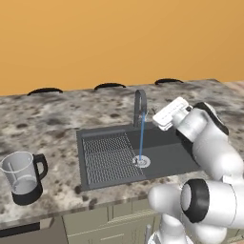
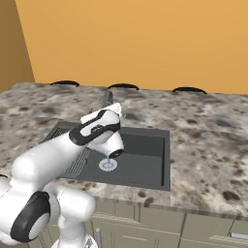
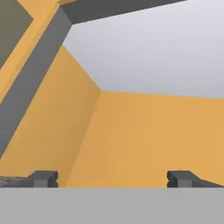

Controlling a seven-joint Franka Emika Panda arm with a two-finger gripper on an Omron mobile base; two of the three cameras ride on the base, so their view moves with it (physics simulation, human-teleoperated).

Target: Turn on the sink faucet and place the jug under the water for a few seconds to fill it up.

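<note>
over at the sink the water runs, so we'd swing the gripper, jaws wide and empty, left to the jug on the counter, taking it squarely.

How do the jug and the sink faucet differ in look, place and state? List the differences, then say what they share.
The jug is clear with a black base and handle; the sink faucet is slim, dark grey and arched. The jug stands on the counter left of the sink, empty; the faucet rises behind it, pouring water. Both stand upright, untouched.
</note>
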